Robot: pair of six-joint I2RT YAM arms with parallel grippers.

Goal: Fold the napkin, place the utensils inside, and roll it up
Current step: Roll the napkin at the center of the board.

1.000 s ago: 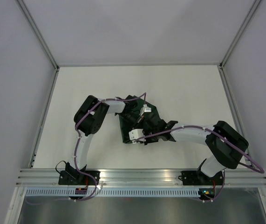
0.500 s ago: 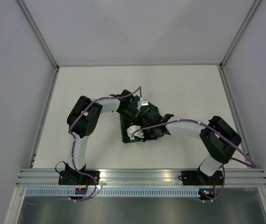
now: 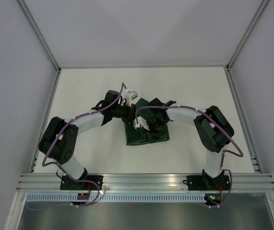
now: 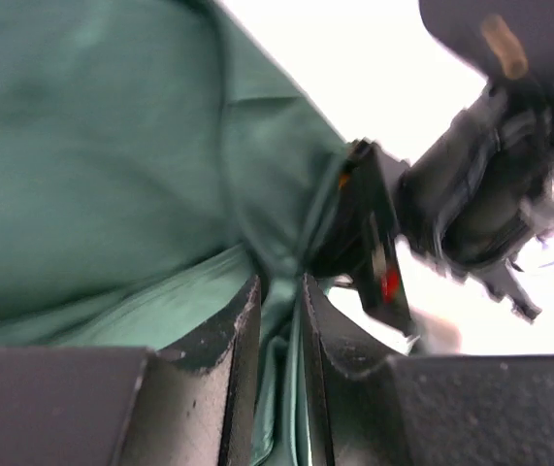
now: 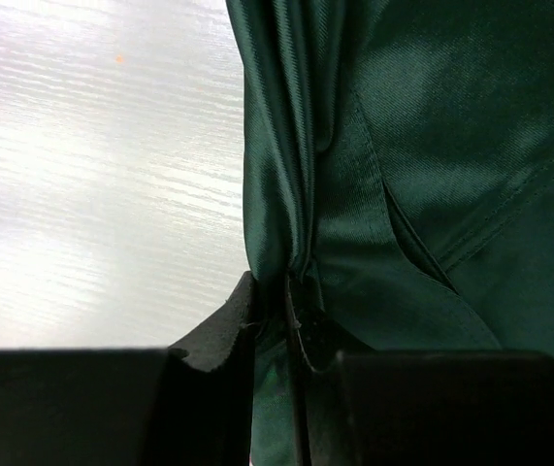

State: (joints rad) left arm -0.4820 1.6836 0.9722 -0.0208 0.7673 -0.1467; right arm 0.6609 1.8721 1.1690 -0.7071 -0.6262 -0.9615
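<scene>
The dark green napkin [image 3: 148, 137] lies bunched and partly folded in the middle of the white table [image 3: 194, 91]. My left gripper [image 3: 137, 107] is at its far left part, part open at a fold of cloth, seen in the left wrist view [image 4: 278, 291] with napkin fabric [image 4: 92, 146] between the pads. My right gripper [image 3: 148, 123] is just right of it, shut on a gathered edge [image 5: 281, 291] of the napkin [image 5: 451, 146]. The right gripper's black body also shows in the left wrist view [image 4: 480, 194]. No utensils are in view.
Grey walls and metal frame posts [image 3: 43, 43] bound the table on three sides. An aluminium rail [image 3: 141, 179] with both arm bases runs along the near edge. The bare tabletop shows in the right wrist view [image 5: 92, 146].
The left gripper has moved toward the far side, leaving the napkin about where it was. The left arm has stretched out higher. The napkin now lies as a flatter rectangle.
</scene>
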